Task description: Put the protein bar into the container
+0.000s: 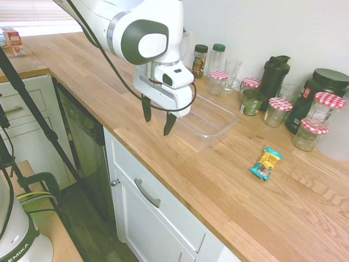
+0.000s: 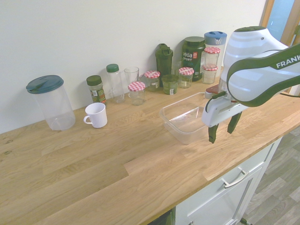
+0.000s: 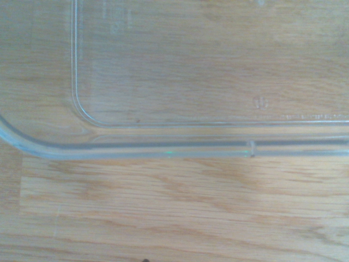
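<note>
The gripper [image 1: 158, 117] hangs above the near rim of the clear plastic container [image 1: 215, 121], pointing down with its jaws spread wide and empty. The protein bar [image 1: 266, 163] lies flat on the wooden countertop [image 1: 229, 191], well apart from the container on the side away from the arm. A sound pick-up probably means crossing to the bar, centring over it, and closing across its narrow width.
</note>
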Robot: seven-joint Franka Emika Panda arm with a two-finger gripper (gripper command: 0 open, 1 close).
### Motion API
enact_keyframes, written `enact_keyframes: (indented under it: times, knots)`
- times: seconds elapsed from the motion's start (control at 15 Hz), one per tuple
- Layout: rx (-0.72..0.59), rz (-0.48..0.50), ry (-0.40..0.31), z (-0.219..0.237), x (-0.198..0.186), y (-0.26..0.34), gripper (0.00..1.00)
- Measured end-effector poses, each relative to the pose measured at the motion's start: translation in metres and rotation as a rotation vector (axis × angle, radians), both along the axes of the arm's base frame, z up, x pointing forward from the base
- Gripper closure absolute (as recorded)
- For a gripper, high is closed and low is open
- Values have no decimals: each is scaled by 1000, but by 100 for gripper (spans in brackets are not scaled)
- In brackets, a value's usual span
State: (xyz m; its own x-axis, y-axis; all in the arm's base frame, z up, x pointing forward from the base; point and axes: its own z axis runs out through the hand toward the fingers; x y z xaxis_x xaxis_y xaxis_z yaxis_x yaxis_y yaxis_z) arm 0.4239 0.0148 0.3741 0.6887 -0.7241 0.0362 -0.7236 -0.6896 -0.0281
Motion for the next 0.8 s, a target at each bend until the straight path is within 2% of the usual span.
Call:
enact_keyframes:
  times: [0.33,0.6,0.8]
  knots:
    - [-1,-34,-20,2,0,-16,0]
    - [14,-89,-38,7,0,-66,0]
    - [27,-134,-76,34,5,-125,0]
